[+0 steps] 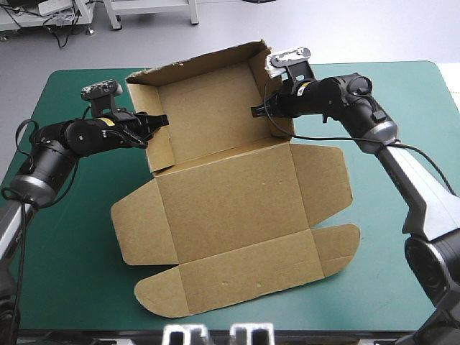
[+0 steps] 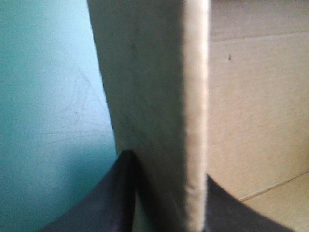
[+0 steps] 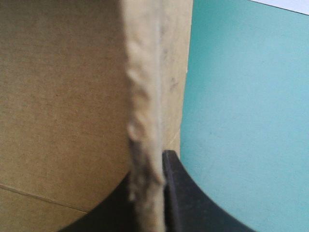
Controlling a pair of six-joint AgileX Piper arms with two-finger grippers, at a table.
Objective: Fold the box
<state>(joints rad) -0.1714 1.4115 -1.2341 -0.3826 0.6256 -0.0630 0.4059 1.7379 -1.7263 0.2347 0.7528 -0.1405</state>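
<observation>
Two grippers on the brown box (image 1: 230, 215), which is held with its far part lifted off the teal-green cover (image 1: 65, 273). High view: the far half has its walls up, while the near half and flaps lie flat. Here the left gripper (image 1: 159, 122) is at the left wall and the right gripper (image 1: 257, 111) at the right wall. Left wrist view: black fingers (image 2: 123, 193) pinching that wall's edge, nearly closed. Right wrist view: same deal, fingers clamped on the board's ragged edge.

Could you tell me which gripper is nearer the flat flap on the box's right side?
Right. The right gripper holds the box's raised right wall, just beyond that flap; the left gripper holds the opposite wall, across the box.
</observation>
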